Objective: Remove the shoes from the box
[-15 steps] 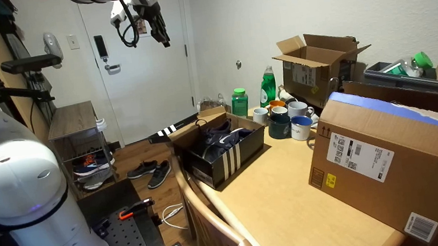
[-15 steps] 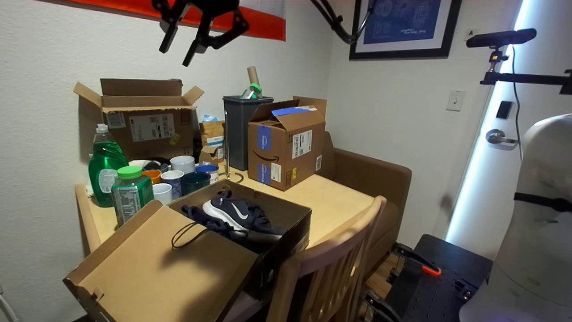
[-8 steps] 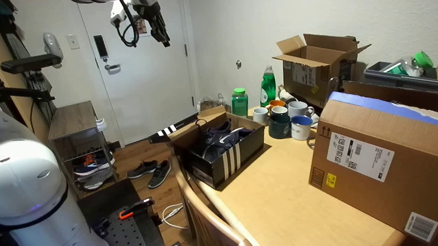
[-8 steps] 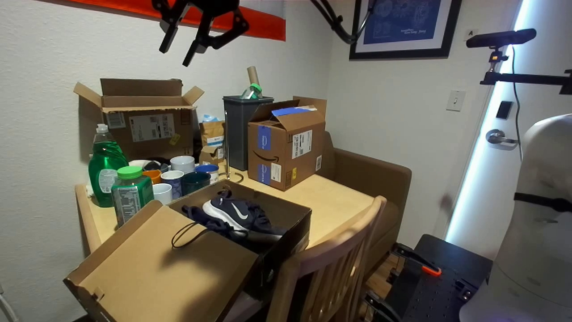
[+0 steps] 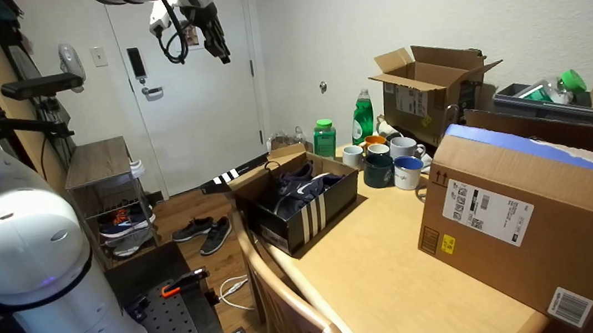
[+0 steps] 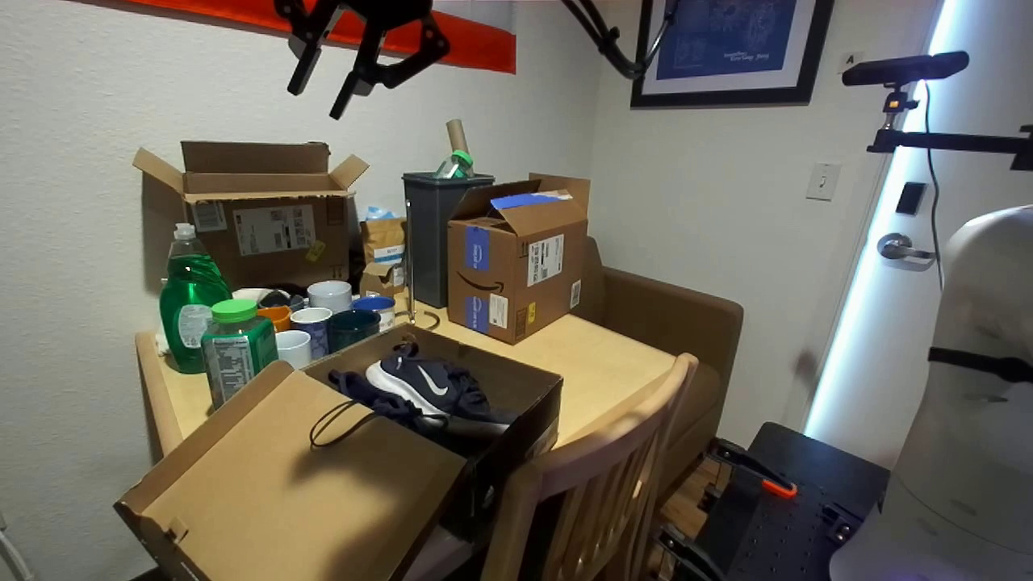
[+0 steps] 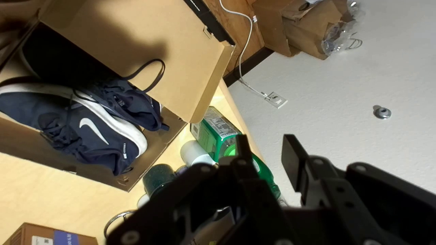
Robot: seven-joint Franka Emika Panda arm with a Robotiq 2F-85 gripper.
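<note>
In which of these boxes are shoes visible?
The black box with three white stripes on its side holds the shoes; both large cartons are brown.

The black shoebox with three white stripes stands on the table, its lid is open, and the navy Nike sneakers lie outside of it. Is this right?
Not entirely: the navy Nike sneakers are not outside; the wrist view shows them lying inside the black shoebox. The rest holds: the shoebox with three white stripes stands on the table with its lid open.
</note>
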